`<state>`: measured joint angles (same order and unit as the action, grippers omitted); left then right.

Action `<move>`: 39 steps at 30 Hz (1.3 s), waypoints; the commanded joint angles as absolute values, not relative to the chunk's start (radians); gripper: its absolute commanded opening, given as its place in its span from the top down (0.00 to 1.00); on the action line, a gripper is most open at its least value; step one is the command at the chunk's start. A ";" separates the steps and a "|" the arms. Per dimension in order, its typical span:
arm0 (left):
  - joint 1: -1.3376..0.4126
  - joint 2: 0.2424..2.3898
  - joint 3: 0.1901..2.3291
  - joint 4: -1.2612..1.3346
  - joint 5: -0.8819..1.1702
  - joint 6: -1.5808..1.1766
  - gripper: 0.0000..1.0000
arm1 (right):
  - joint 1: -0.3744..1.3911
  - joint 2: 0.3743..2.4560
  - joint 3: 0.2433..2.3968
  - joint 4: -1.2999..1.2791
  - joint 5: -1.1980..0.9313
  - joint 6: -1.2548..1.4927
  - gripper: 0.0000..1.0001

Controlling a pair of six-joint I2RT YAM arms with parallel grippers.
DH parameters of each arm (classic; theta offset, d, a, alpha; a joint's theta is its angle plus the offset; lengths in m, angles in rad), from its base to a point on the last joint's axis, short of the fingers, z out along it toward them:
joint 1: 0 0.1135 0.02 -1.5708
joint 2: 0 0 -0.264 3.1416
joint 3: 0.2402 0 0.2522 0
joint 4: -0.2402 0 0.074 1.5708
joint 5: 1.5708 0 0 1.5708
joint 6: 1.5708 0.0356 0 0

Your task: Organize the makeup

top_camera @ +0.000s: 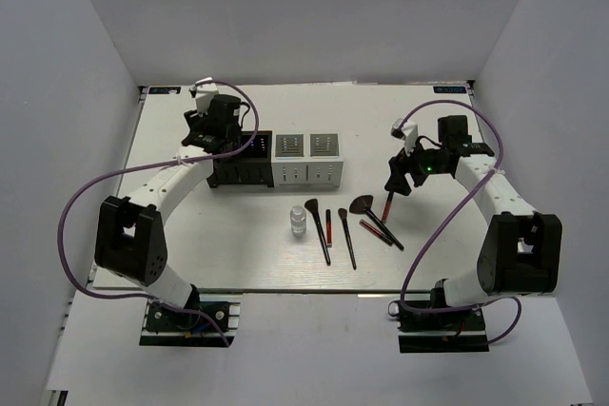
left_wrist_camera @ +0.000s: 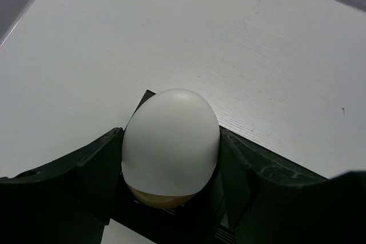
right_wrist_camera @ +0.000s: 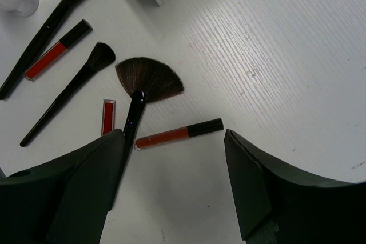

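white table (top_camera: 247, 249), top view: your left gripper (top_camera: 207, 132) hangs over the black slotted box (top_camera: 240, 170); left wrist: it clamps the white oval with tan end (left_wrist_camera: 170, 147); right wrist: your right gripper (right_wrist_camera: 174, 164) stands apart above a thin red stick with black cap (right_wrist_camera: 178, 133)

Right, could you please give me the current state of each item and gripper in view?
Left gripper: shut on the egg-shaped makeup sponge.
Egg-shaped makeup sponge: held, tan end down, above the black organizer.
Right gripper: open, empty, over the nearest red lip gloss.
Red lip gloss: capped, lying flat.
Fan brush: lying flat.
Clear bottle: apparently upright.
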<state>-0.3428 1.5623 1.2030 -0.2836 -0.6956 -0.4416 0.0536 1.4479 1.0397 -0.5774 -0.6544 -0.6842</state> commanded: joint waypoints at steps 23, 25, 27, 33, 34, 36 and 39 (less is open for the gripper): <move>-0.333 1.523 1.198 -0.291 -0.669 -0.491 0.24 | 0.054 1.436 1.074 -0.586 -0.669 -0.686 0.23; -0.333 1.503 1.201 -0.290 -0.666 -0.488 0.18 | 0.057 1.430 1.074 -0.589 -0.669 -0.696 0.22; -0.333 1.491 1.204 -0.285 -0.660 -0.483 0.14 | 0.057 1.427 1.074 -0.592 -0.666 -0.698 0.21; -0.333 1.488 1.218 -0.319 -0.660 -0.491 0.08 | 0.057 1.420 1.074 -0.592 -0.681 -0.693 0.21; -0.333 1.470 1.221 -0.324 -0.669 -0.492 0.08 | 0.057 1.410 1.075 -0.598 -0.693 -0.696 0.21; -0.347 1.434 1.233 -0.324 -0.672 -0.486 0.08 | 0.057 1.390 1.072 -0.601 -0.710 -0.712 0.21; -0.356 1.342 1.259 -0.347 -0.609 -0.485 0.13 | 0.066 1.384 1.098 -0.641 -0.811 -0.802 0.23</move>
<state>-0.3443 1.4788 1.1912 -0.3355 -0.6510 -0.4885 0.0547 1.4254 1.0416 -0.5941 -0.6949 -0.7204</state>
